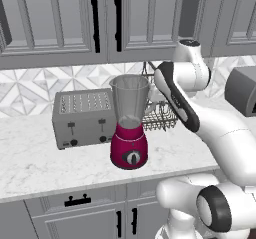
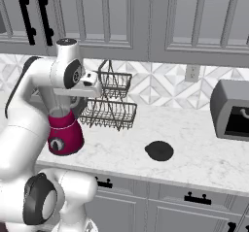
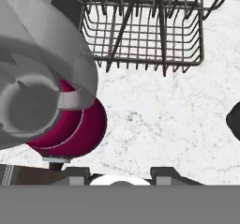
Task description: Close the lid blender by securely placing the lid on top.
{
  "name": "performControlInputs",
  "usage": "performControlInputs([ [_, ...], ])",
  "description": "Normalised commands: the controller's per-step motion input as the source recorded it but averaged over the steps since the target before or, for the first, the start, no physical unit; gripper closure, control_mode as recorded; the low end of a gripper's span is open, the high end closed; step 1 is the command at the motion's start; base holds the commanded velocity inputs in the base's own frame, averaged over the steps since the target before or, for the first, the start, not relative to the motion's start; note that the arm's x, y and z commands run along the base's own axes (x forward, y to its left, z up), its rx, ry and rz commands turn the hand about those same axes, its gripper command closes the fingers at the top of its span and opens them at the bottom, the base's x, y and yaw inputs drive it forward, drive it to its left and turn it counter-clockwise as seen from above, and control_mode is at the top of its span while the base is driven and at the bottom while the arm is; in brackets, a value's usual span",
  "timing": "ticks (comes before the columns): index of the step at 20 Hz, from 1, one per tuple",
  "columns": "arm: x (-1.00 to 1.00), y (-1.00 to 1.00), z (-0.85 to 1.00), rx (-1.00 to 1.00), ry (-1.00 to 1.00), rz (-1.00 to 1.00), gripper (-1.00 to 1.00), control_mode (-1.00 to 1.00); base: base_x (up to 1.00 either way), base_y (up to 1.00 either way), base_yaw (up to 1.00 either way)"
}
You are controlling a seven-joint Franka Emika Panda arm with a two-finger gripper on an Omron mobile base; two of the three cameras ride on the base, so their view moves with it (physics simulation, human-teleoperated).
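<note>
The blender [image 1: 129, 125] stands on the counter, a magenta base with a black dial under a clear grey jar whose top is uncovered. In the hand view I look down into the jar [image 3: 40, 94] at the left. The lid [image 2: 159, 150], a small black disc, lies flat on the counter well to the right of the blender; its edge shows at the right border of the hand view [image 3: 234, 120]. My gripper [image 2: 93, 84] hangs above the counter just right of the jar's rim. Its fingertips [image 3: 75, 174] stand apart, open, with nothing between them.
A silver toaster [image 1: 82, 118] stands left of the blender. A two-tier wire rack [image 2: 109, 107] sits behind my gripper by the tiled wall. A grey appliance [image 2: 233, 110] is at the far right. The counter's front edge [image 2: 146, 180] runs above the drawers.
</note>
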Motion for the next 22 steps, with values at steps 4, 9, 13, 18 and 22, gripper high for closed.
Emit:
performControlInputs([
  [4, -0.52, -0.08, 0.0, 0.02, -0.13, -0.01, -1.0, -1.0, 0.0, 0.0, 0.0],
  [9, -0.56, -0.9, -0.36, 0.2, -0.05, -0.25, -1.0, -1.0, 0.0, 0.0, 0.0],
  [13, -0.29, -1.0, -0.51, 0.28, 0.0, -0.34, -1.0, -1.0, 0.0, 0.0, 0.0],
  [18, 0.01, -1.0, -0.46, 0.29, 0.1, -0.41, -1.0, -1.0, 0.0, 0.0, 0.0],
  [22, 0.46, -1.0, -0.47, 0.26, 0.2, -0.31, -1.0, -1.0, 0.0, 0.0, 0.0],
])
